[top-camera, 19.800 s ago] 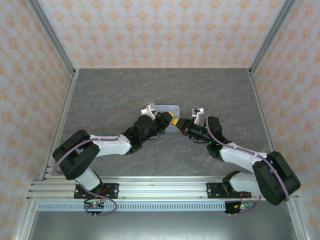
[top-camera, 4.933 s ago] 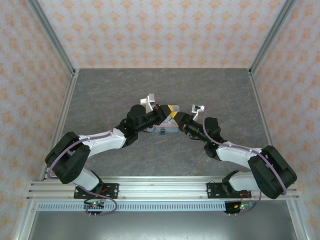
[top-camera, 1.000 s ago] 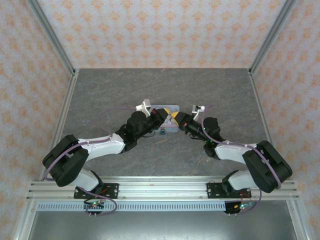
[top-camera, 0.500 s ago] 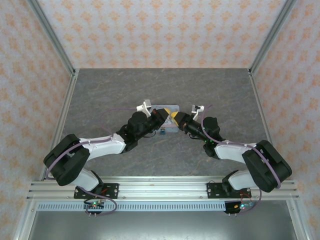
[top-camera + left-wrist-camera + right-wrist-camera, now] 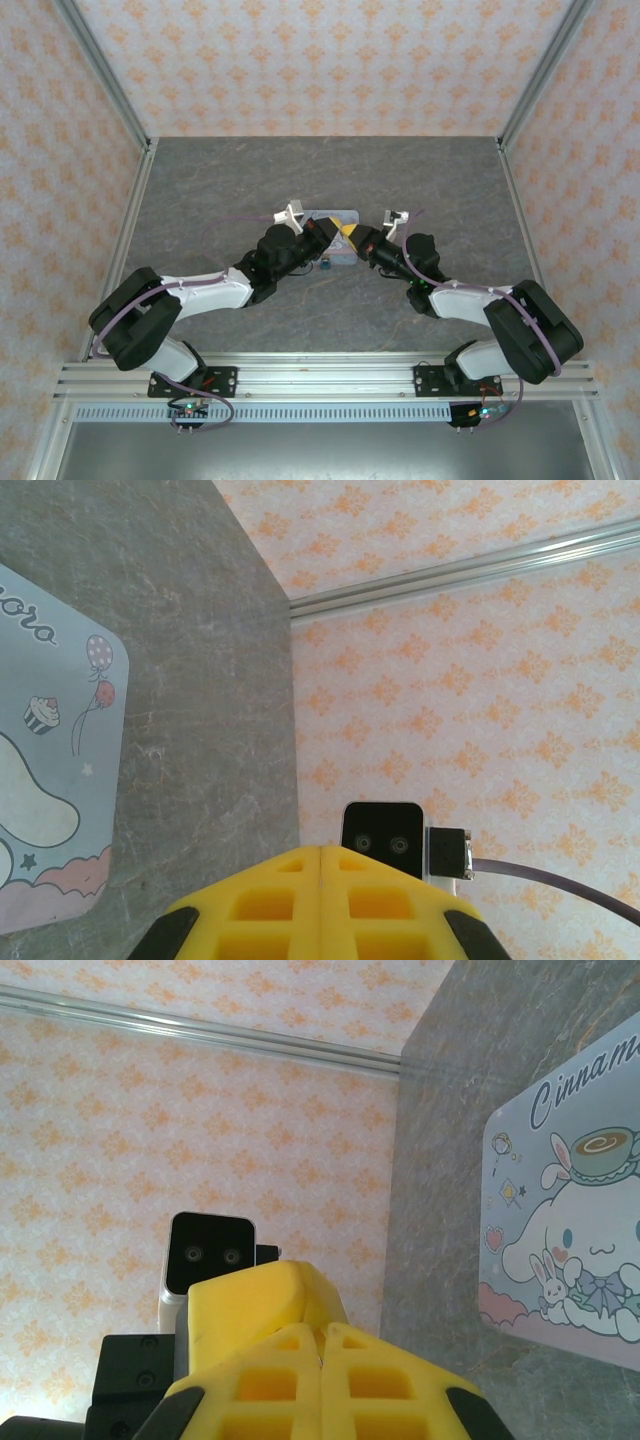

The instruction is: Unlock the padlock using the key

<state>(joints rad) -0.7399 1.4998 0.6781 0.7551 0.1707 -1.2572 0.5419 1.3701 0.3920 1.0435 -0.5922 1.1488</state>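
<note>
Looking down from above, both arms reach in over the grey table (image 5: 300,170) and meet nose to nose above a pale blue tin (image 5: 332,215) lying flat near the middle. The left gripper (image 5: 333,232) comes in from the left and the right gripper (image 5: 353,238) from the right, their yellow tips just beside each other. At this size I cannot say if they touch. The padlock (image 5: 327,264) is a tiny teal speck on the table at the near edge of the tin, below the spot where the two tips meet and apart from both. From the left wrist, the left gripper (image 5: 320,905) is clenched, its yellow fingers (image 5: 265,910) pressed flat together with only a thin seam between them. Whether the key is pinched in that seam I cannot tell. The tin (image 5: 50,780) with its cartoon print lies to the left on the table (image 5: 200,680), and a small black camera (image 5: 380,842) sits right behind the fingertips against the orange-patterned wall (image 5: 480,680). From the right wrist, the right gripper (image 5: 322,1385) is likewise clamped tight, its fingers (image 5: 265,1390) seam to seam, with nothing I can make out between them. A second yellow tip (image 5: 250,1300) rests against its upper left side, with a camera (image 5: 210,1250) behind it. The tin (image 5: 570,1240) lies off to the right.
</note>
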